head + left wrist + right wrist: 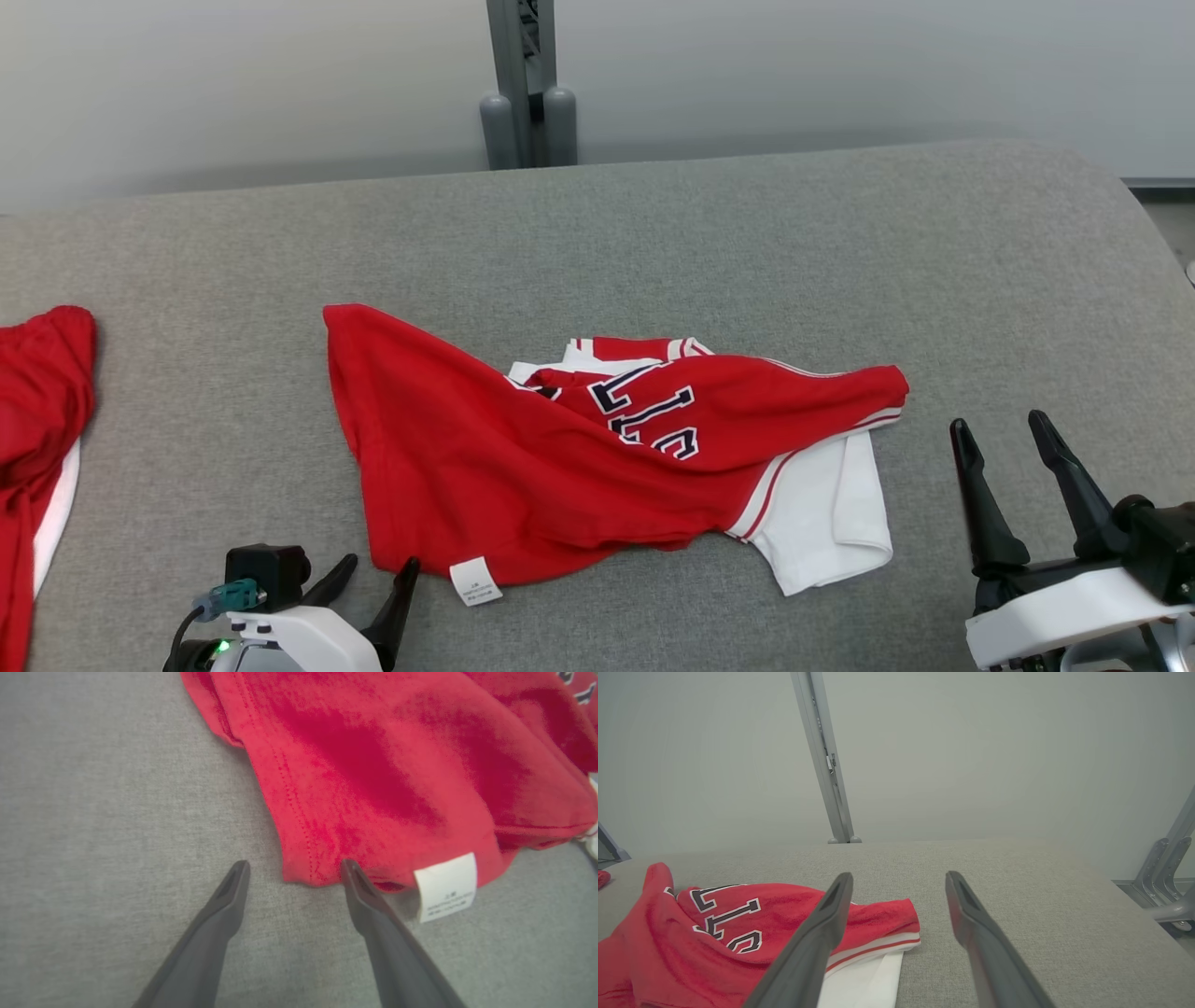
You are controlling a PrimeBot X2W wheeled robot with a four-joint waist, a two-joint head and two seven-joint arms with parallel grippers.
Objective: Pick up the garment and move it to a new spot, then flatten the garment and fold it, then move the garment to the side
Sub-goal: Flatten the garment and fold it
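Observation:
The garment [523, 457] is a red shirt with white sleeves and dark block letters, lying crumpled in the middle of the grey padded table [653, 233]. A white care tag [475, 581] sticks out at its near hem. My left gripper [378, 569] is open at the near left corner of the hem; in the left wrist view the hem corner [303, 872] lies between its fingertips, the right one touching the cloth. My right gripper [1010, 431] stands open to the right of the garment, clear of it; the right wrist view shows the garment [714, 933] to the left of its fingers.
A second red and white garment [37, 439] lies at the table's left edge. A grey metal post [523, 84] stands behind the table against a pale wall. Metal frame legs [1164, 877] stand off the table's right side.

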